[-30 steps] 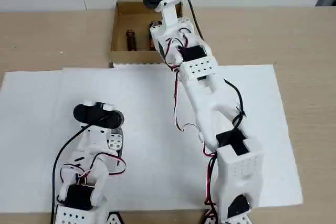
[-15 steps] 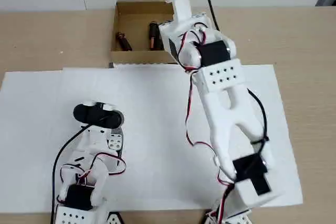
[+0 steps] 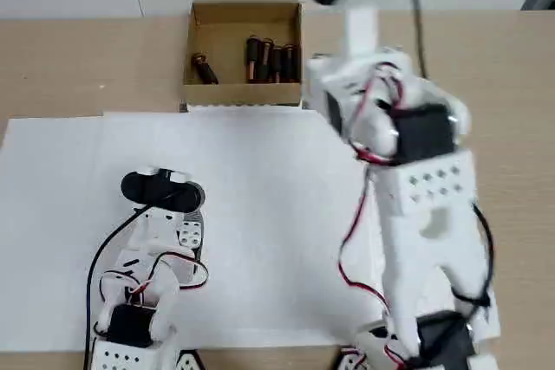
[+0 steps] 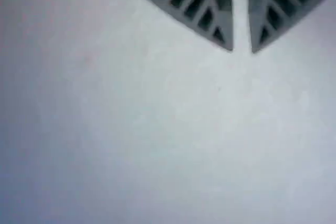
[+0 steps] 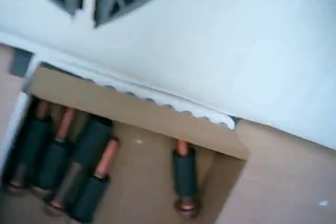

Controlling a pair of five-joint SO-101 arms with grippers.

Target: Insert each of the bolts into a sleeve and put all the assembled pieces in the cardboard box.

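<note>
several bolt-and-sleeve pieces [image 3: 273, 60] lie in the cardboard box [image 3: 234, 41] at the worktop's [image 3: 87, 67] far side, long axes mostly front to back, just beside the right claw [image 5: 88, 14], well apart from the left claw [image 4: 241, 50], both claws pinched together, empty.

This looks like a robotics lab or workshop bench. Two white 3D-printed arms [image 3: 425, 188] with exposed red and black wiring [image 3: 375, 97] sit at a light wooden table [image 3: 520, 84] partly covered by a white paper sheet [image 3: 260, 179], beside a cardboard box [image 3: 227, 28] of sleeved bolts [image 3: 270, 60].
</note>
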